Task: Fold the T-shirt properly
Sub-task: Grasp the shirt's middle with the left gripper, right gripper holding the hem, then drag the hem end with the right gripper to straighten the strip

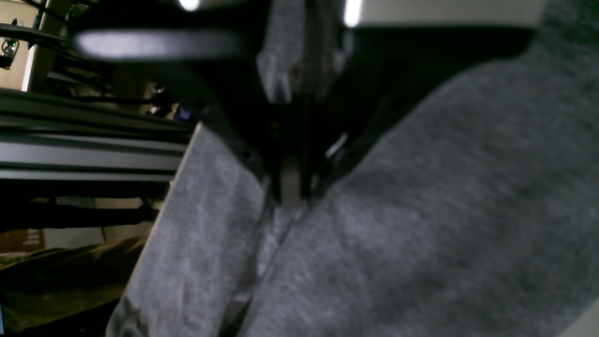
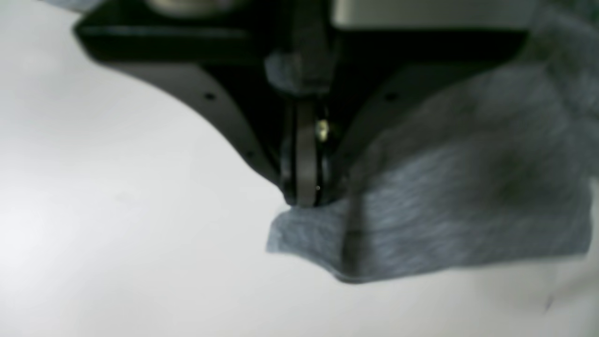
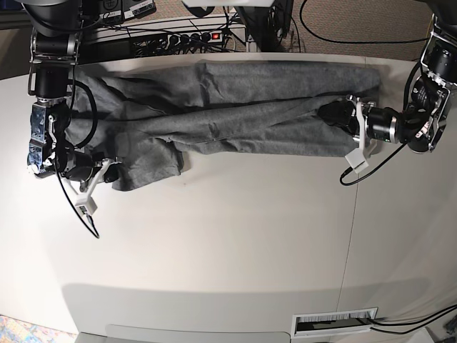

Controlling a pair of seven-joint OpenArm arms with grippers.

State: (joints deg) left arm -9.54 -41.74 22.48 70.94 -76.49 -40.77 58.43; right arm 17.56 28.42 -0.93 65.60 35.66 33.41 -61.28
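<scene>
The heather-grey T-shirt (image 3: 235,107) lies stretched and wrinkled across the far part of the white table (image 3: 228,243). At the table's left end, my right gripper (image 3: 113,168) is shut on the shirt's lower corner. In the right wrist view its fingertips (image 2: 304,199) pinch the edge of the cloth (image 2: 444,210) just above the tabletop. My left gripper (image 3: 330,113) sits at the shirt's right end and is shut on a bunched fold. The left wrist view shows that gripper (image 1: 290,196) clamped on grey fabric (image 1: 444,210), which fills most of the frame.
A power strip with cables (image 3: 193,36) runs behind the table's far edge. A seam (image 3: 353,229) crosses the tabletop on the right. A slotted vent (image 3: 335,323) sits at the near edge. Wrist camera cables (image 3: 89,207) trail onto the table.
</scene>
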